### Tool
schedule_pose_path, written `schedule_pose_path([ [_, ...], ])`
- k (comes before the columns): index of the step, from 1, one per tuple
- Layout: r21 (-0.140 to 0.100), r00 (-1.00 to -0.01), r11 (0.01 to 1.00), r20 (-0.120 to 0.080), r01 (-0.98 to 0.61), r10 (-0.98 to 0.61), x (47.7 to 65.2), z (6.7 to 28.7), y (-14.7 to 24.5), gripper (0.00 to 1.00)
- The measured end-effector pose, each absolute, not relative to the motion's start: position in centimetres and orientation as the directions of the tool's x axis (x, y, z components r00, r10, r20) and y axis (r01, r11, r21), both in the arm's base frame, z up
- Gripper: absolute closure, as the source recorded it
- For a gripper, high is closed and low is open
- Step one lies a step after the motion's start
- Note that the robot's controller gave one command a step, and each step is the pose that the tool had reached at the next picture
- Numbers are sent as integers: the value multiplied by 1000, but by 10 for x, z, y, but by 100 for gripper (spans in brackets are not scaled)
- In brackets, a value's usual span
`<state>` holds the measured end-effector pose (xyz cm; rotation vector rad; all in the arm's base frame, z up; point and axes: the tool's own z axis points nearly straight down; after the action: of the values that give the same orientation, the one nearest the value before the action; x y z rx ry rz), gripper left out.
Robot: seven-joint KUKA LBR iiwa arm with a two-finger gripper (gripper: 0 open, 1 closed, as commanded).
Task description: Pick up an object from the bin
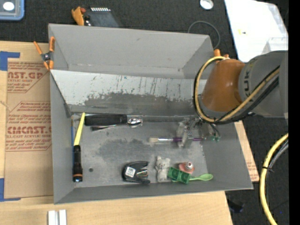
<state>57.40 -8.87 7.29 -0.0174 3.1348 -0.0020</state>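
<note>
The fingers (pixel 187 129) were low in the bin (pixel 126 46), right of centre, over a slender clear-and-purple stick (pixel 164 139); whether they were spread or closed, I could not tell

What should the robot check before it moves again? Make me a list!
1. The tool is low in the bin, over the purple stick: ok.
2. The purple stick lies alone, with nothing on top of it: ok.
3. The purple stick is gripped: cannot tell.
4. There is enough room between the tool and the right wall: cannot tell.
5. The white toy and green toy at the front lie apart from the tool: ok.
6. The spoon and marker lie off to the left, out of the way: ok.
</note>
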Motion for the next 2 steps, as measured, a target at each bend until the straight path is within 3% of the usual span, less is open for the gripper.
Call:
schedule_pose_path([
  [2, -1, -1000, 1000, -6, -11, -11, 573, 120, -88, 100],
])
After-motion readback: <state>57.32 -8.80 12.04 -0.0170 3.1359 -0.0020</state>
